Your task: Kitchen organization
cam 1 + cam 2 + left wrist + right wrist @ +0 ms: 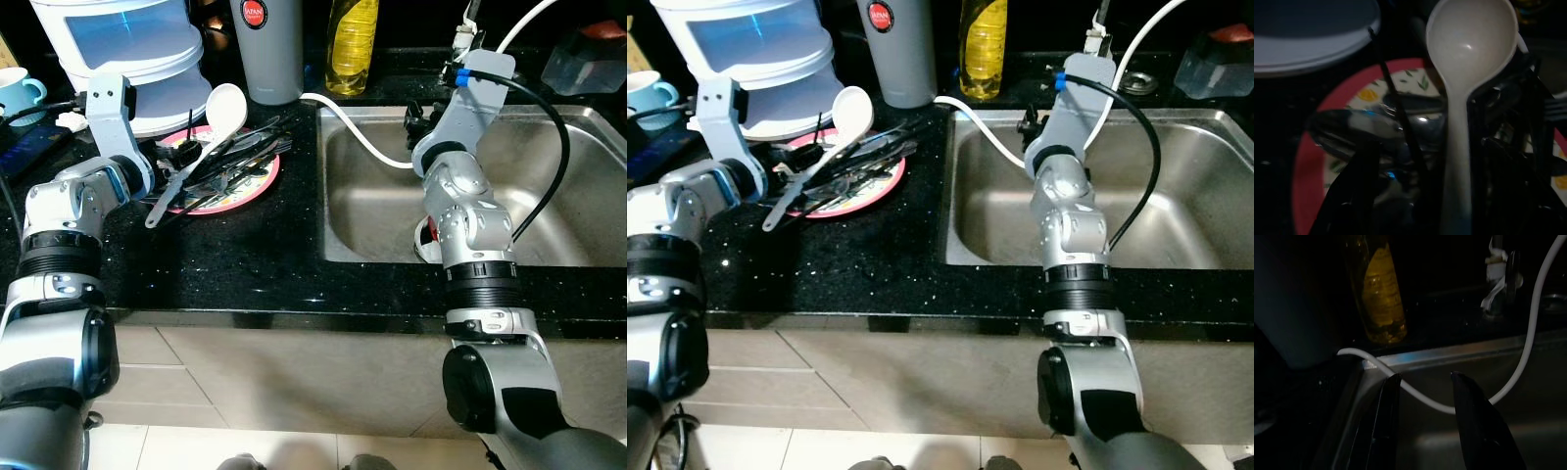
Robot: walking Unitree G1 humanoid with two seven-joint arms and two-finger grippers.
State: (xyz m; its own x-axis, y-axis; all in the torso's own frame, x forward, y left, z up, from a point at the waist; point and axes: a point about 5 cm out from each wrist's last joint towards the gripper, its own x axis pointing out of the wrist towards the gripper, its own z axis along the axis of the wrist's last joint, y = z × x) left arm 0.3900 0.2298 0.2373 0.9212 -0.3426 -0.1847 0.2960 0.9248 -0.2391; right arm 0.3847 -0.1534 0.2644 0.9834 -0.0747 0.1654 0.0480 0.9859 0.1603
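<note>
A pink-rimmed plate (263, 182) on the black counter holds a pile of dark utensils (240, 157) and a white ladle (224, 106) whose bowl points toward the back. My left gripper (184, 153) is at the plate's left side, open, with its fingers on either side of the ladle's handle (1455, 186). Whether they touch the handle cannot be told. My right gripper (1426, 377) is over the left back corner of the steel sink (549, 245), open and holding nothing.
A white hose (358, 132) runs from the counter into the sink behind my right gripper. At the back stand a white stacked container (132, 49), a grey canister (269, 54), a yellow oil bottle (351, 44) and a blue mug (15, 93). A red-and-white item (425, 241) lies in the sink.
</note>
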